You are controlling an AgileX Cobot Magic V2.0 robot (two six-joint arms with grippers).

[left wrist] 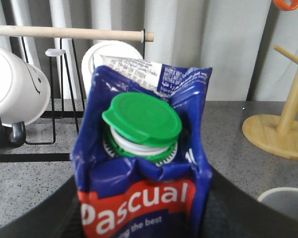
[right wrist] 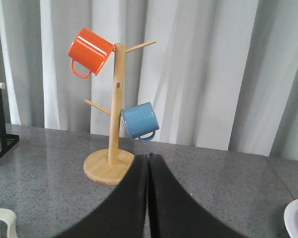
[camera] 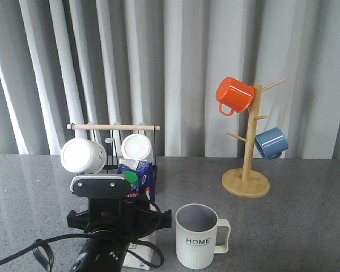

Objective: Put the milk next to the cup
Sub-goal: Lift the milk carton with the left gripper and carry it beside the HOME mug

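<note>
Your left claw (camera: 137, 226) grips the milk (left wrist: 141, 163), red "Pascual" label, green cap, dented blue top, standing on the counter (camera: 294, 226) just left of the "HOME" cup (camera: 197, 235). Your right claw (right wrist: 148, 163) is clenched.

Backdrop is a pale grey pleated curtain (camera: 187, 62) hanging across the whole back, folds catching soft even light. Everything is sitting on a dark grey speckled stone-look tabletop (camera: 306, 226) that's giving off a slight sheen. A wooden mug tree (camera: 248, 170) is standing on the right side with an orange mug (camera: 234, 94) and a blue mug (camera: 271, 143) hanging off it. A black wire rack (camera: 110, 148) with a wooden rod is holding two white mugs (camera: 82, 156) at the back left.
</note>
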